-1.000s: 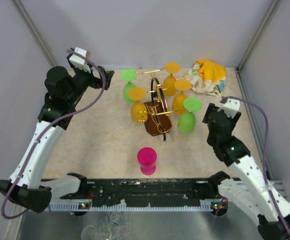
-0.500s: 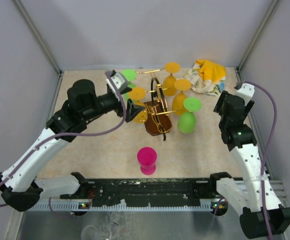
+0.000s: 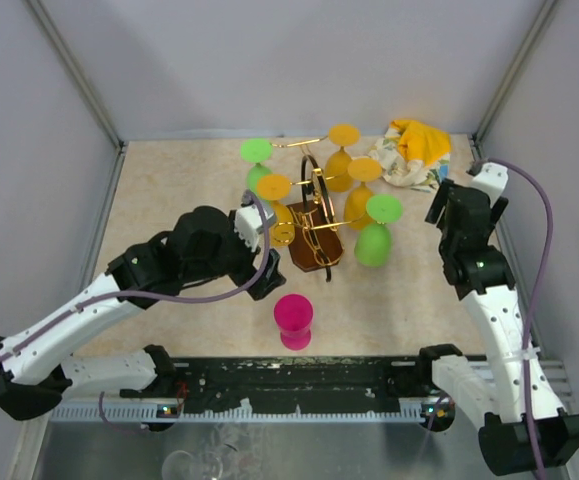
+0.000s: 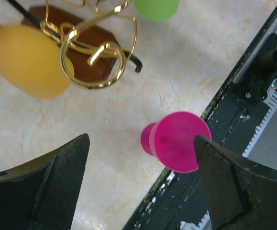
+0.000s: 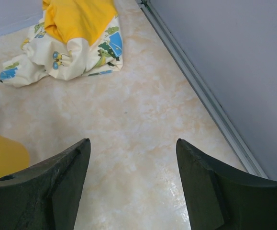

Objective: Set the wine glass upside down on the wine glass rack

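The pink wine glass stands alone on the counter close to the middle of the near edge, apart from the wine glass rack. Its top is an open pink mouth over a narrower waist. I cannot tell whether anything is inside.

The left fingers are spread wide and grasp nothing. They hang above the counter just left of the pink glass, which shows between them in the left wrist view. The right fingers are also parted and empty, over bare counter near the right edge.

The rack stands at the middle of the counter, its gold wire loops rising from a dark brown base. Five glasses hang on its arms, bowls down and feet up:
- three orange glasses
- one green glass on the right
- another green glass at the far left

A yellow and white printed cloth lies crumpled in the far right corner.
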### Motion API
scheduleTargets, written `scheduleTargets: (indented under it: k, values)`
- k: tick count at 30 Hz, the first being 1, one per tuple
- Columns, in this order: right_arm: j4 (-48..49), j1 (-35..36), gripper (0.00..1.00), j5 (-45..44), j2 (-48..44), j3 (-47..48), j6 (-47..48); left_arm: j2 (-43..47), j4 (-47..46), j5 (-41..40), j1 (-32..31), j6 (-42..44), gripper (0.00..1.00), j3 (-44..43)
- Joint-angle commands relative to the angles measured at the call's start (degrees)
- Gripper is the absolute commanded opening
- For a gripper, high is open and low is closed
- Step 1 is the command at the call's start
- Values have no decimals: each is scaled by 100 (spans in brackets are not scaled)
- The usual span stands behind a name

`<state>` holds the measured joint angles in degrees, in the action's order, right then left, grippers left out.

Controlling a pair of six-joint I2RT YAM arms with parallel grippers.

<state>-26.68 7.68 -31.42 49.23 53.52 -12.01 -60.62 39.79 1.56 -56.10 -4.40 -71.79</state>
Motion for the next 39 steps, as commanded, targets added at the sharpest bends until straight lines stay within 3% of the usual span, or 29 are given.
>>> scheduleTargets:
  k: [1,19,34,39]
  values:
    - [66,-29,73,-12,-49,454,77,72,424,-449,-127,-972,94,387]
    - [176,-22,78,5,120,705,263,-794,728,-243,-713,-1757,71,752]
    - [184,-28,78,123,61,650,208,-890,692,-502,-752,-1913,2,971]
    - [205,-26,78,170,77,608,184,-375,720,-986,-753,-2001,0,877]
